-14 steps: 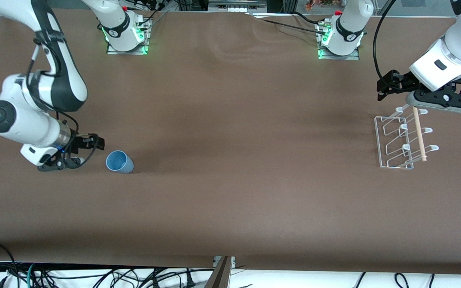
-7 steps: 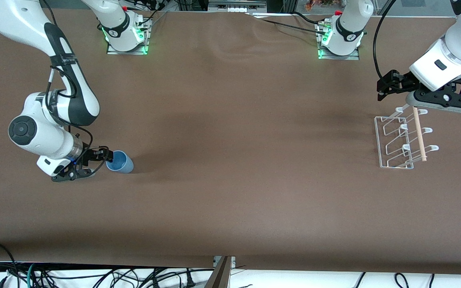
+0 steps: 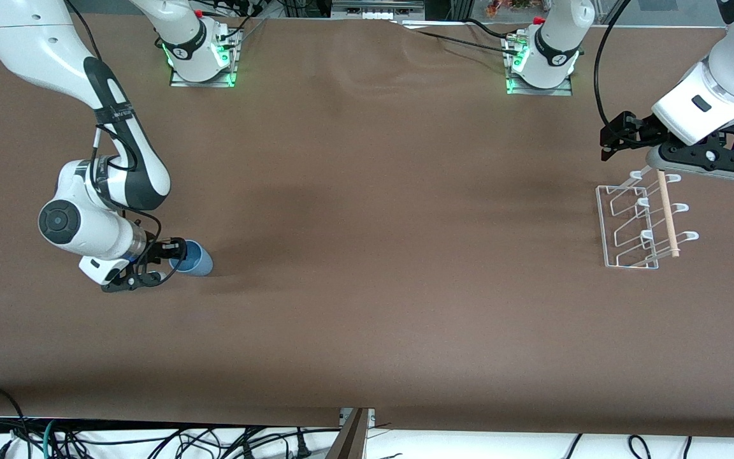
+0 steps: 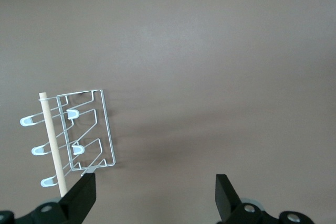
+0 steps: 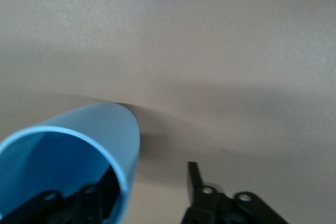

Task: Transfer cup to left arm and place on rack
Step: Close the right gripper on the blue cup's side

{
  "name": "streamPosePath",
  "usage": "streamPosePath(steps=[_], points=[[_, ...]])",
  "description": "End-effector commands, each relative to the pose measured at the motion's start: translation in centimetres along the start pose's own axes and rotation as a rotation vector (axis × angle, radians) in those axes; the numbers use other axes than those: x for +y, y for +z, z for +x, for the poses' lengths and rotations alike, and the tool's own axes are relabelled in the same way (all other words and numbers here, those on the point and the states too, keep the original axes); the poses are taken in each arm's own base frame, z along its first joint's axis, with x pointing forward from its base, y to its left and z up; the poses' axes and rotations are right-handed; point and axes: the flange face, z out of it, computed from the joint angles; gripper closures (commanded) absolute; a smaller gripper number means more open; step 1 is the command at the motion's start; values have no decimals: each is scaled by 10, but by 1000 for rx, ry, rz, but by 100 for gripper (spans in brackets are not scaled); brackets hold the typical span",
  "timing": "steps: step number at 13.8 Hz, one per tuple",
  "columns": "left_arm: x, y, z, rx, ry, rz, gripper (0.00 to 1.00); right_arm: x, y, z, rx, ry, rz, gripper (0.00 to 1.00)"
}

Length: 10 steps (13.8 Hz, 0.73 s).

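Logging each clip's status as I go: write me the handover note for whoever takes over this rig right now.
Right claw: open, straddling the cup's wall at the rim, one finger inside, one outside; not closed.
Left claw: open, waiting over the table beside the rack.
Cup: upright on the table at the right arm's end.
Rack: at the left arm's end, nothing on it.
Done: right claw is in position at the cup.
Left: grasp, lift, hand over to left claw, place on rack.

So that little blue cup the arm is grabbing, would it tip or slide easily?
Probably. The cup looks like thin, smooth plastic, so likely light and a bit slippery. It is tapered and empty, so a sideways nudge could tip or roll it. The right hand has one finger inside the rim and one outside, which should steady it.
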Motion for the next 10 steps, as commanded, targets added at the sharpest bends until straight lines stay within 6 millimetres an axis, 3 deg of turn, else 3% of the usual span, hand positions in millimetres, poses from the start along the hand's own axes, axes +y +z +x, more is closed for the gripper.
streamPosePath(steps=[1, 4, 7, 10], points=[[0, -6, -3, -5, -6, 21, 0, -4, 0, 5, 0, 14, 2, 100], [-4, -4, -1, -8, -10, 17, 0, -29, -11, 11, -4, 73, 4, 100], [-2, 18, 8, -57, 4, 13, 0, -67, -37, 23, -53, 196, 4, 100], [9, 20, 8, -66, 24, 12, 0, -132, -68, 32, -112, 417, 205, 100]])
